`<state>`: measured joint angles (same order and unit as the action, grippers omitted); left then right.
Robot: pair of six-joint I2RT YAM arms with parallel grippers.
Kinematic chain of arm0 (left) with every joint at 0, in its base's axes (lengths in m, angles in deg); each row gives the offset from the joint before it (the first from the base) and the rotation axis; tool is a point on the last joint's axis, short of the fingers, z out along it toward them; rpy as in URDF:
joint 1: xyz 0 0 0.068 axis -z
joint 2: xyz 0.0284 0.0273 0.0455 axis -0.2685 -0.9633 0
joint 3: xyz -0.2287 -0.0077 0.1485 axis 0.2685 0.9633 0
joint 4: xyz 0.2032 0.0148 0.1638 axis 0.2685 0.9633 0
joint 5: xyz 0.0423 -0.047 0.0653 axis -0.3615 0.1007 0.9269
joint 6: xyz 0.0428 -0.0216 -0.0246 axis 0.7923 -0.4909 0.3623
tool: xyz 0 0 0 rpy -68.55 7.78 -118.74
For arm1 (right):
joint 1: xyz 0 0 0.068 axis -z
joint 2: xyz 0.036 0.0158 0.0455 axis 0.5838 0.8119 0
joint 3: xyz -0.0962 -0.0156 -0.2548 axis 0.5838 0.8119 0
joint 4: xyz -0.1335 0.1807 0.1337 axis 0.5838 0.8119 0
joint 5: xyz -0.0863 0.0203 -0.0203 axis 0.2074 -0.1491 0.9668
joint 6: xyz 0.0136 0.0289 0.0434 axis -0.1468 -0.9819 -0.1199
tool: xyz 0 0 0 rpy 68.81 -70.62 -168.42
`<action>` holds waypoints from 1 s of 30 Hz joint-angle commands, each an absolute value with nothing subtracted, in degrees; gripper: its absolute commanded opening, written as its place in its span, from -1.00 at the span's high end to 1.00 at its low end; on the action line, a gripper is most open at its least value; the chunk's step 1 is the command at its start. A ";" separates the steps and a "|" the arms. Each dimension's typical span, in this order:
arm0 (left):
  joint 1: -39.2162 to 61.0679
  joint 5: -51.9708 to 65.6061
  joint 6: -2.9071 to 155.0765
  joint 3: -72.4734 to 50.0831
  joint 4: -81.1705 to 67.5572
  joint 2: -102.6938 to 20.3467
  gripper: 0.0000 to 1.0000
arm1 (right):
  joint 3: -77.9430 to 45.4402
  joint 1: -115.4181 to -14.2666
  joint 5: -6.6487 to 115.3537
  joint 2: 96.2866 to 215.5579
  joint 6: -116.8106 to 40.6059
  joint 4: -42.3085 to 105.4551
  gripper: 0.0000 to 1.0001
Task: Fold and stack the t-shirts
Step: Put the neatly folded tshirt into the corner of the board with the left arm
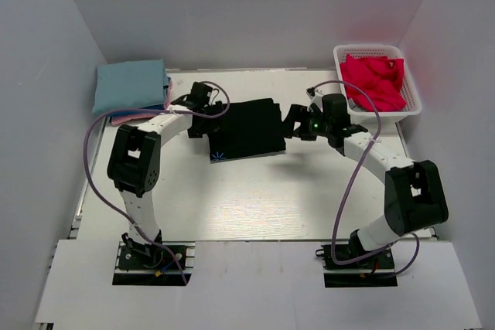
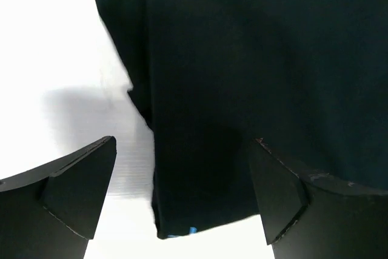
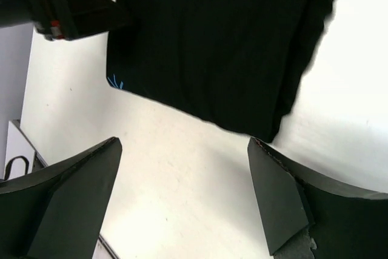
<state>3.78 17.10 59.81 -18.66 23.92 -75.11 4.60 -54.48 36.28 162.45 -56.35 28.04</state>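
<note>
A black t-shirt [image 1: 246,129] lies folded in the middle of the table, a small blue mark at its near left corner [image 3: 114,82]. My left gripper [image 1: 205,123] is at its left edge and stands open, its jaws straddling that corner [image 2: 200,150] without closing on the cloth. My right gripper [image 1: 294,123] hovers just off the shirt's right edge, open, with only bare table between its fingers [image 3: 185,141]. At the back left sits a stack of folded t-shirts, light blue [image 1: 130,86] on top with pink [image 1: 167,98] and blue [image 1: 124,119] beneath. A red t-shirt [image 1: 375,79] lies crumpled in the basket.
A white lattice basket [image 1: 414,102] stands at the back right corner. Grey walls close in the table on the left, back and right. Purple cables loop beside both arms. The left gripper's body [image 3: 66,4] shows in the right wrist view's upper left.
</note>
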 commanded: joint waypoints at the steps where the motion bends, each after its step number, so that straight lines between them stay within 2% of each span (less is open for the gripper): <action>1: 4.72 18.51 59.01 -17.69 24.39 -76.76 -1.00 | 5.94 -54.17 37.82 158.08 -55.64 29.47 -0.81; 4: 5.26 17.64 59.01 -18.30 22.46 -78.96 -1.00 | 6.47 -54.26 38.08 156.58 -54.23 30.45 -0.81; 6: 5.78 17.10 59.54 -17.69 20.44 -80.64 -0.87 | 7.26 -54.09 40.44 156.32 -53.53 30.54 -0.81; 9: 6.40 17.63 59.54 -18.38 20.43 -82.92 -0.80 | 7.79 -54.17 41.60 156.49 -53.00 30.89 -0.81; 11: 6.40 17.63 59.54 -19.09 20.43 -85.55 -0.60 | 7.70 -54.26 42.04 156.49 -52.65 30.89 -0.81; 12: 6.92 17.63 59.54 -20.14 21.39 -86.43 -0.46 | 7.44 -54.09 43.17 156.32 -52.47 32.46 -0.81; 13: 6.93 17.63 59.54 -20.67 21.40 -87.14 -0.21 | 7.44 -54.26 43.62 156.32 -52.12 32.82 -0.81; 14: 6.93 17.02 59.54 -20.68 21.40 -87.75 -0.06 | 7.44 -54.17 44.32 156.14 -51.94 32.82 -0.81; 18: 8.16 19.39 62.51 -20.15 19.12 -87.76 0.41 | 7.97 -53.91 51.34 156.14 -50.71 33.17 -0.81; 19: 8.16 20.52 62.53 -22.59 20.42 -87.76 0.61 | 7.97 -53.91 53.10 156.31 -50.71 33.35 -0.81; 20: 8.16 24.27 62.53 -24.44 22.17 -88.46 1.00 | 8.58 -53.73 54.42 156.23 -50.80 33.44 -0.81; 24: 8.16 31.42 67.53 -33.84 28.08 -89.69 1.00 | 10.69 -53.56 56.36 155.27 -51.24 32.04 -0.81; 30: 7.01 37.83 77.63 -35.27 26.77 -80.83 1.00 | 15.16 -53.29 61.73 150.36 -51.85 31.68 -0.81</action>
